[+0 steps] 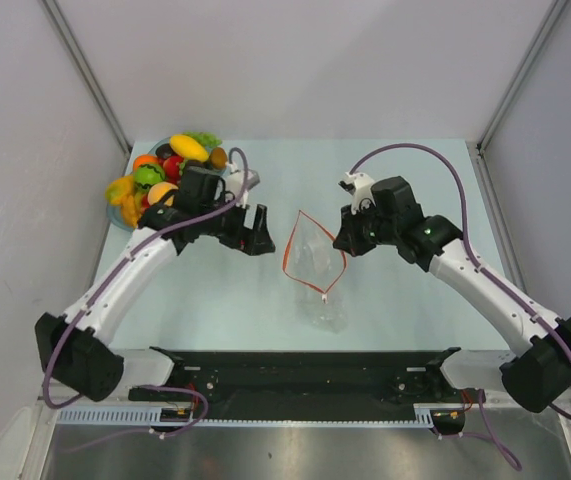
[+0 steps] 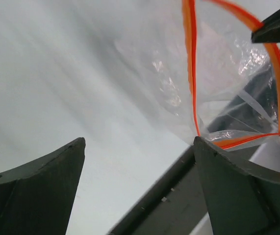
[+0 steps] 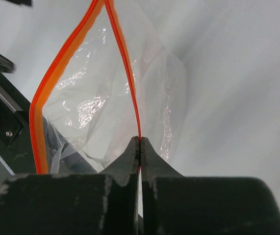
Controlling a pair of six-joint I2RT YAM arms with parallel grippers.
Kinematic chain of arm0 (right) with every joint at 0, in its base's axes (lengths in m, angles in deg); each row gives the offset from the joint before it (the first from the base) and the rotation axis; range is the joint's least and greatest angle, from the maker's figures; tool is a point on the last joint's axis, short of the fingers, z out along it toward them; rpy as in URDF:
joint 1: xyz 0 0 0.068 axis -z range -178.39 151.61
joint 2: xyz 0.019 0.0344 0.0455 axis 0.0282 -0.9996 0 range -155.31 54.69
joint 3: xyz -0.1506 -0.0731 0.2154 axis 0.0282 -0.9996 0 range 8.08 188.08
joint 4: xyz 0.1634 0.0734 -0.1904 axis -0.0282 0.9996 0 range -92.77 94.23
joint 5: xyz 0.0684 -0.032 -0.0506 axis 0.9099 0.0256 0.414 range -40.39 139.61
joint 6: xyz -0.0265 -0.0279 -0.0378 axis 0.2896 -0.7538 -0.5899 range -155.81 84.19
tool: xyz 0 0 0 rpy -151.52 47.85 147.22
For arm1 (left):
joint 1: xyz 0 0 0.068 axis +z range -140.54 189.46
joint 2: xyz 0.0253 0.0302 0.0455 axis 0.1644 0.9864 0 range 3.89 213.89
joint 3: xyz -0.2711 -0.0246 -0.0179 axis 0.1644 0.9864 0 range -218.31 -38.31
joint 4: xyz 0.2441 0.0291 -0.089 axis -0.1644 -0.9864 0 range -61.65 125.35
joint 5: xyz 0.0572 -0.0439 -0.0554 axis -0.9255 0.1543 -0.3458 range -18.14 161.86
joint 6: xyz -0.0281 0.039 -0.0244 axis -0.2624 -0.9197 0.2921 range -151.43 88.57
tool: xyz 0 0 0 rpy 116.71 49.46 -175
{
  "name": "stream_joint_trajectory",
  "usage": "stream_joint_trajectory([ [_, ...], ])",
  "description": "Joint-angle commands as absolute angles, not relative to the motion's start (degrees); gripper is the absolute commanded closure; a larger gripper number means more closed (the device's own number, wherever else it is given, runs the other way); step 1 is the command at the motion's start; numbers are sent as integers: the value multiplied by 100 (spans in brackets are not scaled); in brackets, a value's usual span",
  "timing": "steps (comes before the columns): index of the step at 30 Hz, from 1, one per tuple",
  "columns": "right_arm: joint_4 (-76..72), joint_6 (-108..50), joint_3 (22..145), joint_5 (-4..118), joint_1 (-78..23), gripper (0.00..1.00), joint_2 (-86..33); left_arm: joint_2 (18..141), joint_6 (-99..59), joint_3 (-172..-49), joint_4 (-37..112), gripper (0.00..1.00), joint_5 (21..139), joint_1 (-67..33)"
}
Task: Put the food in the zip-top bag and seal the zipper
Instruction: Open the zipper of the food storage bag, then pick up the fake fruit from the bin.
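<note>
Zero pieces bagged: food [image 1: 170, 172] heaped at 10 o'clock on the table [image 1: 425, 180].
Zip-top bag [image 1: 317, 270]: table centre, mouth gaping, seemingly empty, though crinkled plastic blurs the inside.
Zipper [image 2: 191, 58]: unsealed.
Right gripper [image 3: 140, 142]: at bag's 3 o'clock, pinched closed on the zipper.
Left gripper [image 2: 140, 147]: at 9 o'clock, jaws wide, holding nothing.
Remaining: load all food, seal.

The bag [image 1: 317, 268] lies mid-table with its zipper [image 1: 287, 245] strips spread wide, so the mouth is open from above. The right gripper [image 1: 345, 243], pinched on the right strip, blocks that side, and the left gripper [image 1: 261, 234], jaws apart, stands just beside the left strip. The food [image 1: 165, 172] is heaped in the far left corner, hemmed in by the left wall and the left arm, and reachable from above; bare table [image 1: 415, 175] lies far right.
</note>
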State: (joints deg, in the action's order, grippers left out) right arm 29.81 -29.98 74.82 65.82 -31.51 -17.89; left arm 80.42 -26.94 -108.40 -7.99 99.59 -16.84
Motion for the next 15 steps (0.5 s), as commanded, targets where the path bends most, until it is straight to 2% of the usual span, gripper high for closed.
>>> stream_joint_trajectory([
  [1,2800,-2703,7356,6613,-3108,100,-1615,7201,-2589,-10941,115,0,9640,-1436],
  [4,2650,-2413,7374,6561,-3091,100,-1729,7252,-2738,-11308,-286,0,9305,-840],
  [8,2544,-2096,7532,6569,-3099,100,-2062,7367,-3089,-11574,-473,0,9164,555],
  [13,2439,-1929,7716,6464,-3204,100,-2397,7569,-3406,-11723,-237,0,8225,1288],
  [15,2386,-1876,7760,6464,-3214,100,-2528,7744,-3634,-11724,-131,0,8223,1517],
])
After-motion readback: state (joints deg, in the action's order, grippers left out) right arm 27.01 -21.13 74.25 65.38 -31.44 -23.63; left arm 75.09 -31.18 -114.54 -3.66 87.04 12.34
